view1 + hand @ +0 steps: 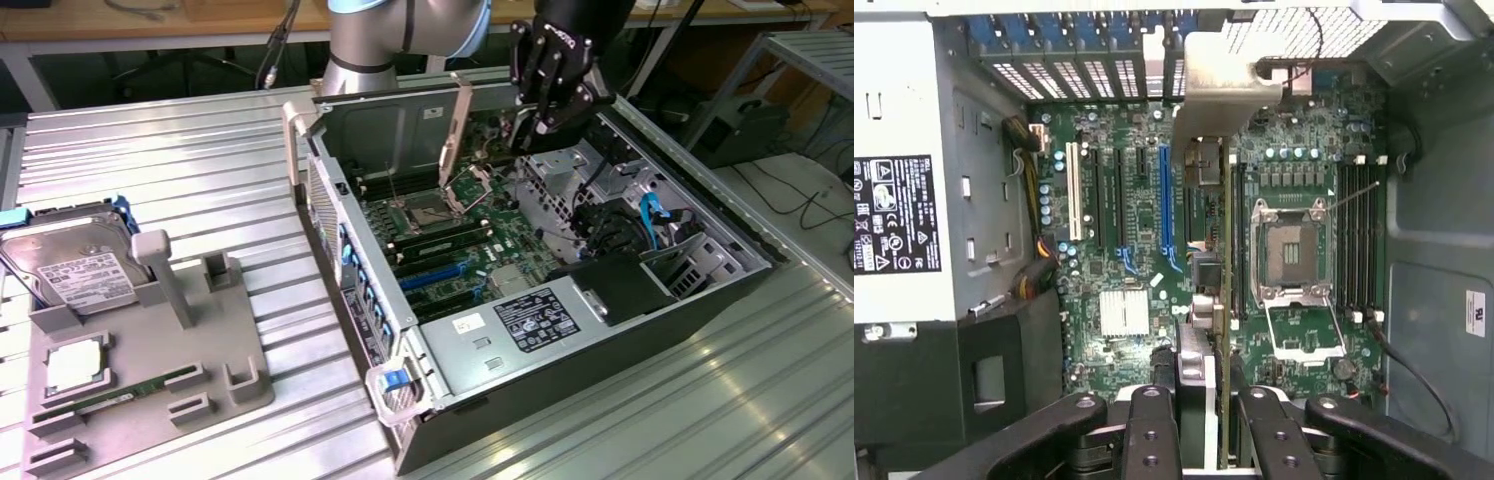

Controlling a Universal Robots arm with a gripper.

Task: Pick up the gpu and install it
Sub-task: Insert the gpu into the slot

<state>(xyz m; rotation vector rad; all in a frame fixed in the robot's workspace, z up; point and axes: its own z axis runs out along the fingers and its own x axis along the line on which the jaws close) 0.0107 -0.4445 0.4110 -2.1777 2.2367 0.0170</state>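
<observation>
Ext. view: bright, even light from above; the ribbed table (694, 420) gives soft glare, and the pc case (387, 120) is dimmer inside. Wrist view: the bracket of the gpu (1219, 85) shines pale; the gripper (1206, 410) is dark, almost w/o detail.

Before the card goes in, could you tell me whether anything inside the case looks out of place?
The CPU socket stands open and empty, its retention plate flipped back; nothing else stands out.

Metal table (160, 160) bears open computer case (561, 410) and grey holder (214, 390).
</observation>
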